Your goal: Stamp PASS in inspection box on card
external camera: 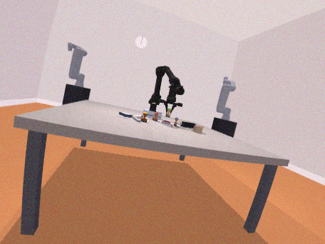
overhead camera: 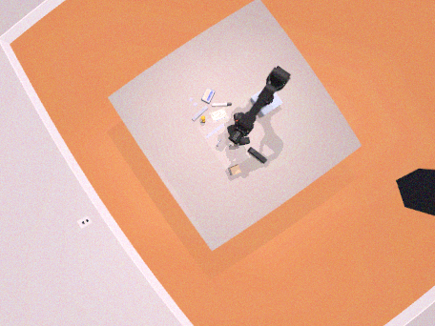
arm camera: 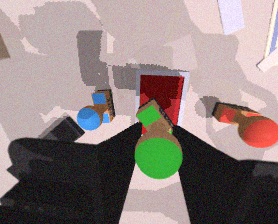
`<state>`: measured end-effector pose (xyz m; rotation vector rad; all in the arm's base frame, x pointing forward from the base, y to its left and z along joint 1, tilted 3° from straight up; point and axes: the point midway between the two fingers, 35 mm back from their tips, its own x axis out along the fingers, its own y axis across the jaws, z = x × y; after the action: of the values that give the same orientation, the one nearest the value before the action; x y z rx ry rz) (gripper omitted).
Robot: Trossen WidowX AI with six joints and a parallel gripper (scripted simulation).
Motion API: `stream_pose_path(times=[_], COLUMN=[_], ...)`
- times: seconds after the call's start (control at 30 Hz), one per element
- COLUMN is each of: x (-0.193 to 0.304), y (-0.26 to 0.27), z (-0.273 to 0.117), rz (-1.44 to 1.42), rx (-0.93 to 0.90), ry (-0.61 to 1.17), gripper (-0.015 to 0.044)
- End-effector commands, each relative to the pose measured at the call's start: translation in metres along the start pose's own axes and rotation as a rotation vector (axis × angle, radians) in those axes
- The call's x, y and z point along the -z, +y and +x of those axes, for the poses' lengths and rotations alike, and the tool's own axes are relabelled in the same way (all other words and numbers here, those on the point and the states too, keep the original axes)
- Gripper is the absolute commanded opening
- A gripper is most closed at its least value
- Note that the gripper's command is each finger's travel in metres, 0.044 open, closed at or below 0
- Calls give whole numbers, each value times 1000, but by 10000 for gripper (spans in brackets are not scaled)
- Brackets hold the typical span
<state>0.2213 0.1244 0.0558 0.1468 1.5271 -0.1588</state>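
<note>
My gripper (external camera: 169, 113) (arm camera: 157, 128) is shut on the green-knobbed stamp (external camera: 169, 110) (arm camera: 159, 158), holding it raised off the bench. In the wrist view its block overlaps the near part of the red ink pad (arm camera: 172, 92) (external camera: 166, 122). The stamp's printing face is hidden and its lettering cannot be read. A blue-knobbed stamp (arm camera: 90, 118) (external camera: 176, 119) stands on one side of the pad, a red-knobbed stamp (arm camera: 259, 132) (external camera: 156, 114) on the other. The white card (overhead camera: 218, 115) lies near the yellow-knobbed stamp (overhead camera: 203, 119) (external camera: 145, 114); its print details are too small to tell.
A black block (overhead camera: 257, 154) and a tan block (overhead camera: 235, 170) (external camera: 198, 128) lie on the grey bench (overhead camera: 210, 215). A marker (overhead camera: 220, 105), a blue-and-white case (overhead camera: 208, 95) and a pale strip (overhead camera: 199, 113) lie around the card. A pale blue box (overhead camera: 273, 104) is under the arm.
</note>
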Motion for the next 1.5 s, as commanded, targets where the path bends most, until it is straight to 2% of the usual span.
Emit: stream_pose_path(times=[0.0,1.47], x=[2,2], y=[-1,-2], z=[3,32], rz=[-1,-1], rx=[0,-1], ry=[7,6], gripper=[0,0])
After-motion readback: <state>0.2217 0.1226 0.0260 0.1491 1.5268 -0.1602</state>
